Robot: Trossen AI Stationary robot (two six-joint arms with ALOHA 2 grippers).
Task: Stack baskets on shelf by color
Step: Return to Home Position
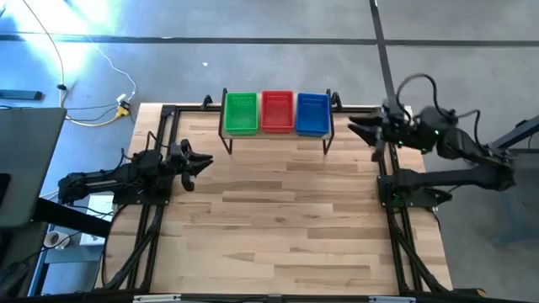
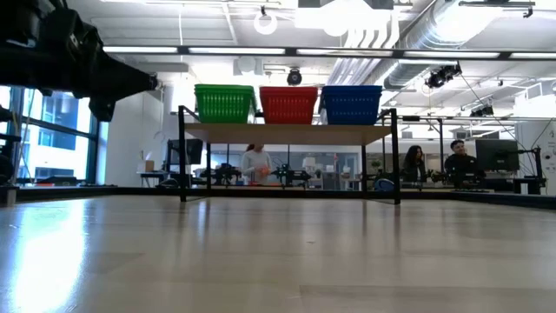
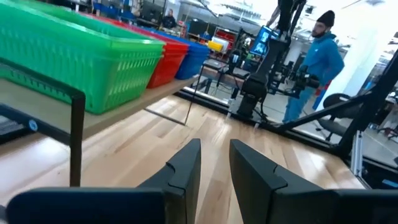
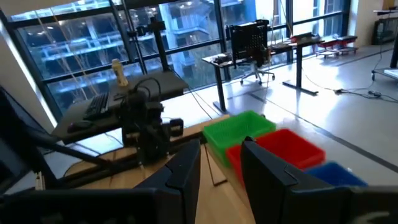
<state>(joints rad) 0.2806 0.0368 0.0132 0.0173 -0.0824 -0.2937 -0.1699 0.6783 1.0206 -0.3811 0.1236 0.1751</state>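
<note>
**Baskets sorted on shelf, both pincers empty**

The shelf [image 1: 278,135] is seen at the far edge of the worktop [image 1: 278,219], midway between the two arms. Three colours are lined up side by side on its plank: green baskets [image 1: 241,113] at the left arm's end, red baskets [image 1: 277,112] in the middle, and blue baskets [image 1: 312,114] at the right arm's end. Each pile is seated upright with its opening upward — how many baskets are nested in each cannot be told. In the low view the three piles are shown level along the plank, between the black legs.

The left pincer [image 1: 205,161] is held over the worktop's left side, well apart from the shelf and pointed toward the middle of the worktop. In the left wrist view its fingers are parted by a narrow gap, and nothing is gripped between them.

The right pincer [image 1: 358,128] is held near the blue end of the shelf, just beyond its leg, and is pointed toward the shelf. It too is released — a clear gap is shown between its fingers in the right wrist view, with nothing held.

Beyond the worktop, a person [image 3: 320,56] in a blue jacket is seen standing in the left wrist view.
</note>
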